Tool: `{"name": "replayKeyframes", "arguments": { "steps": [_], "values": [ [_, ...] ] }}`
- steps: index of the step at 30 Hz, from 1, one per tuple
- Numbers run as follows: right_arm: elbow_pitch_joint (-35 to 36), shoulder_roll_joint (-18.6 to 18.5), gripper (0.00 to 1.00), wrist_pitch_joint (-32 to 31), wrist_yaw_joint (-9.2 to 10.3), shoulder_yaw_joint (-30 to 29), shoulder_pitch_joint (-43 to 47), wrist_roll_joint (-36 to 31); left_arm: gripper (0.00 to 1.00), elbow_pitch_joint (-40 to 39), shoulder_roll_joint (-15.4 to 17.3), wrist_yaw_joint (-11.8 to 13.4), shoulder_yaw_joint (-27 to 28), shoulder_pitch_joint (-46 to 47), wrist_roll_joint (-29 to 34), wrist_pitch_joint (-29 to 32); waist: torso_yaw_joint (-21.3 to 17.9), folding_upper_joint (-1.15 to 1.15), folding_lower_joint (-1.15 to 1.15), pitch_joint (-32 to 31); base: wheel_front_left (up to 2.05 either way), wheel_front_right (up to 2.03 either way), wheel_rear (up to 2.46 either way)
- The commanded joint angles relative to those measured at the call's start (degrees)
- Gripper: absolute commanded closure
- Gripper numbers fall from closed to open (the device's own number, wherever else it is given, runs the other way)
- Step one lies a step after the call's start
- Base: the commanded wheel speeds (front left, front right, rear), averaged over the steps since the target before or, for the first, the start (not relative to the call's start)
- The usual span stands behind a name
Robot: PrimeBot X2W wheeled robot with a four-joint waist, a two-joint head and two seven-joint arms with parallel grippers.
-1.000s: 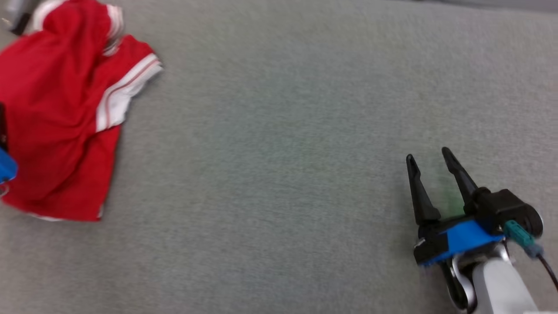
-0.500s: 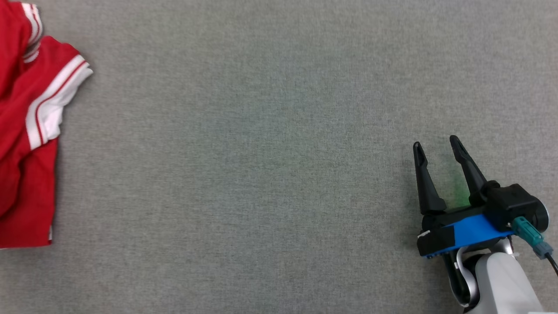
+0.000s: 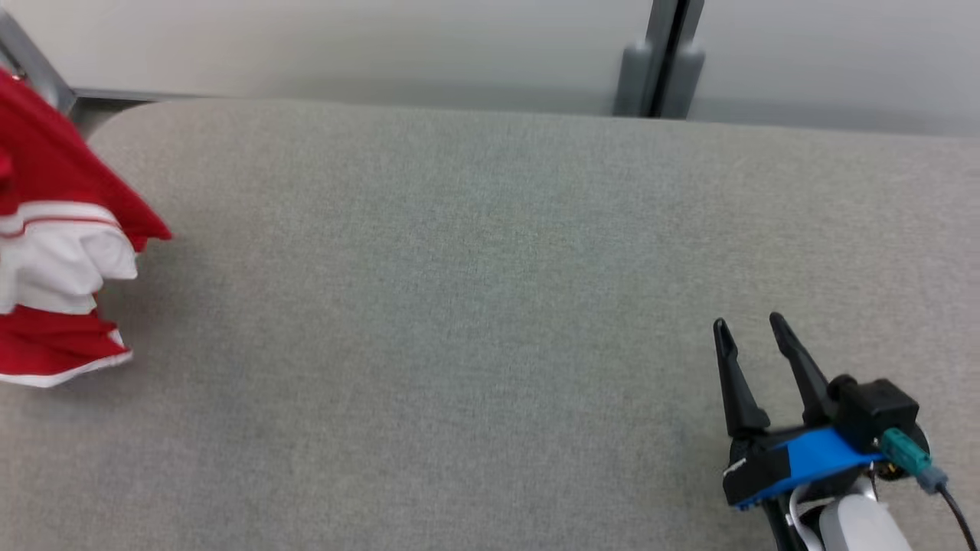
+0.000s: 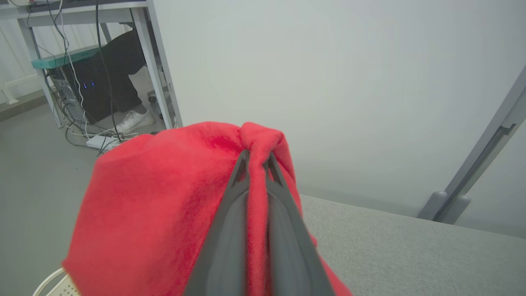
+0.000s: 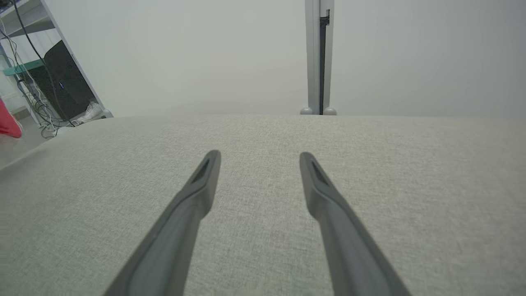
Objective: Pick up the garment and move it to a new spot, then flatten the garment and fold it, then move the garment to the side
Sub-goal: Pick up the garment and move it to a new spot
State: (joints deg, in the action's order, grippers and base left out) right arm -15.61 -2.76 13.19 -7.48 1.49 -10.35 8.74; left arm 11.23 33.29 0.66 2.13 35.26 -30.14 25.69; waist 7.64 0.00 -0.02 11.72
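Note:
The garment (image 3: 53,252) is red with white striped trim and hangs bunched at the far left of the head view, lifted above the grey table (image 3: 459,306). In the left wrist view my left gripper (image 4: 257,158) is shut on a pinched fold of the red garment (image 4: 164,197), which drapes over and around both fingers. My right gripper (image 3: 749,325) is open at the lower right of the head view, low over the bare table. The right wrist view shows my right gripper (image 5: 259,158) with nothing between its fingers, and a sliver of the garment (image 5: 8,121) at its left edge.
A pale wall with a grey upright post (image 3: 662,61) runs behind the table's far edge. Off the table's left end, a desk frame (image 4: 158,70), a dark computer case (image 4: 94,82), cables and a person's white shoe (image 4: 133,120) stand on the floor.
The camera has tilted up, bringing the table's far edge and wall into view. The garment has been lifted off the table by my left gripper, which has shut on it. The right gripper stays open.

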Motion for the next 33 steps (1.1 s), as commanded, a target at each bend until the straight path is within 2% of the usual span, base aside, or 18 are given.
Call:
{"name": "replayKeyframes", "arguments": {
  "steps": [1, 9, 16, 22, 26, 29, 30, 31, 32, 33],
  "values": [
    [-0.75, -0.22, 0.0, 0.46, -0.03, 0.11, 1.26, 0.8, 1.0, -2.66, -0.81, -0.8, -1.51, 2.59, 0.53, 0.24, -2.06, 0.0, 0.02, -3.57, 0.0, 0.0, 0.0],
    [-1.97, -0.22, 0.0, 1.21, -0.03, 0.15, 2.56, 2.93, 1.0, -13.39, -4.81, -4.6, -10.09, 7.99, -0.83, 4.43, -5.87, 0.0, 0.02, -7.07, 0.0, 0.0, 0.0],
    [-2.43, -0.21, 0.0, 1.57, -0.03, 0.5, 2.04, 3.7, 1.0, -17.02, -10.27, -6.39, -18.43, 7.68, -2.96, 6.17, -11.01, 0.0, 0.02, -6.35, 0.0, 0.0, 0.0],
    [-2.48, -0.21, 0.0, 1.75, -0.03, 1.2, 0.98, 4.58, 1.0, -12.7, -14.69, -7.03, -25.28, 4.56, -1.79, 3.87, -15.65, 0.0, 0.02, -4.07, 0.0, 0.0, 0.0],
    [-2.58, -0.21, 0.0, 1.85, -0.03, 1.68, 0.27, 5.18, 1.0, -7.33, -15.63, -7.14, -28.16, 2.51, 0.19, 1.68, -17.63, 0.0, 0.02, -2.78, 0.0, 0.0, 0.0],
    [-2.76, -0.2, 0.0, 1.99, -0.03, 2.06, -0.07, 5.65, 1.0, -0.55, -16.09, -6.01, -30.61, -0.09, 3.25, -0.86, -19.12, 0.0, 0.02, -1.86, 0.0, 0.0, 0.0],
    [-2.87, -0.21, 0.0, 1.98, -0.03, 2.02, -0.04, 5.7, 0.87, 1.88, -16.7, -5.58, -31.31, -1.22, 3.65, -1.47, -19.39, 0.0, 0.02, -1.68, 0.0, 0.0, 0.0],
    [-2.99, -0.2, 0.0, 1.99, -0.03, 1.97, -0.13, 5.75, 0.39, 3.84, -17.11, -5.2, -31.86, -2.05, 4.23, -2.56, -19.62, 0.0, 0.02, -1.53, 0.0, 0.0, 0.0],
    [-3.08, -0.21, 0.0, 2.01, -0.03, 1.88, -0.19, 5.78, 0.0, 5.67, -17.66, -4.87, -32.08, -2.69, 4.51, -3.78, -19.74, 0.0, 0.02, -1.46, 0.0, 0.0, 0.0],
    [-3.1, -0.2, 0.0, 2.04, -0.03, 1.75, -0.16, 5.79, 0.0, 7.33, -18.37, -4.62, -32.3, -3.7, 4.31, -4.85, -19.74, 0.0, 0.02, -1.46, 0.0, 0.0, 0.0]
  ]
}}
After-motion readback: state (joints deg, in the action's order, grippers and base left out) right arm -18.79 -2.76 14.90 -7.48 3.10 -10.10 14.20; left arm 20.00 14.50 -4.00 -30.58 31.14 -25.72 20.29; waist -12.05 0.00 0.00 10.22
